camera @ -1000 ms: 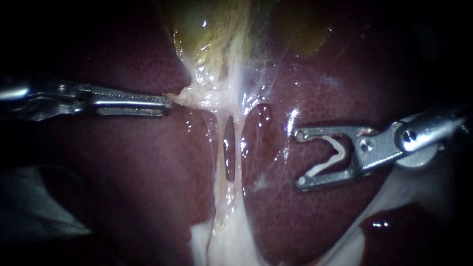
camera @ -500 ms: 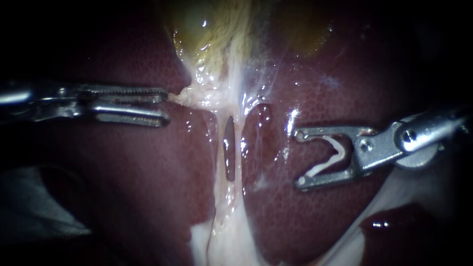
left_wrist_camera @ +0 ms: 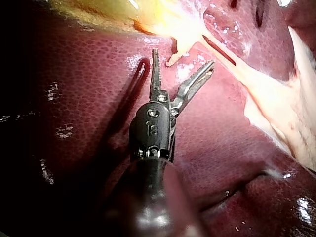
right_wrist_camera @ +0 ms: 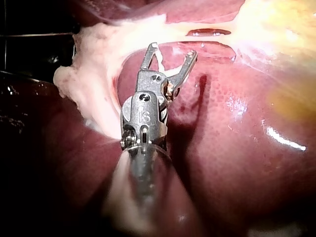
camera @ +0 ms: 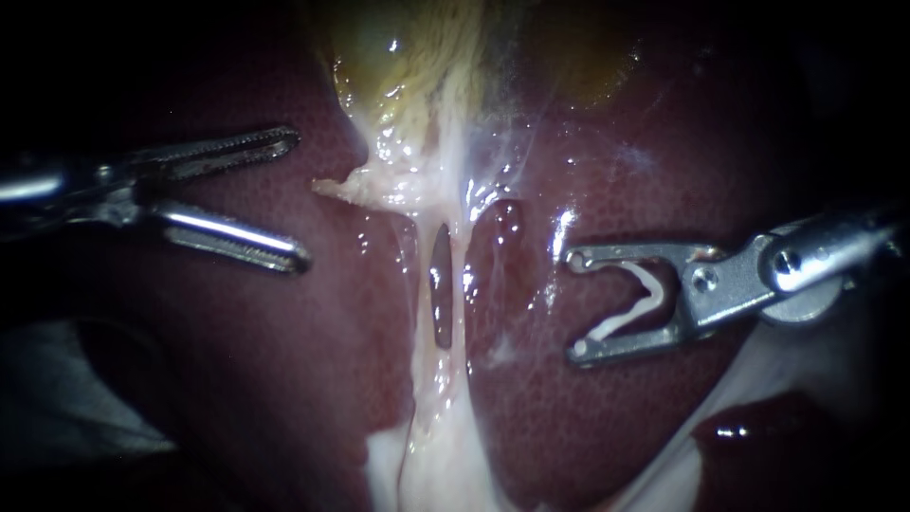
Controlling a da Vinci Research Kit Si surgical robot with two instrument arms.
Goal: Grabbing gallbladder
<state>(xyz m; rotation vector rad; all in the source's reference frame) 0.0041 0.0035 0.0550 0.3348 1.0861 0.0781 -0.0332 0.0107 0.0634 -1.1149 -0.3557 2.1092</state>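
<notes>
Now: my left instrument [camera: 299, 202] jaws wide, empty, just left of gallbladder [camera: 408, 76] pale edge. Shallow bite may tear it; deep bite may nip liver [camera: 284, 360]. Right instrument [camera: 575, 305] holds clip [camera: 635, 303].

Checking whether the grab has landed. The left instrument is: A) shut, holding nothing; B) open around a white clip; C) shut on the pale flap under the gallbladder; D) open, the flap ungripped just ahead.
D: the left instrument stands wide open, and the pale flap lies just ahead of it, gripped from neither side; the white clip sits in the right instrument.
</notes>
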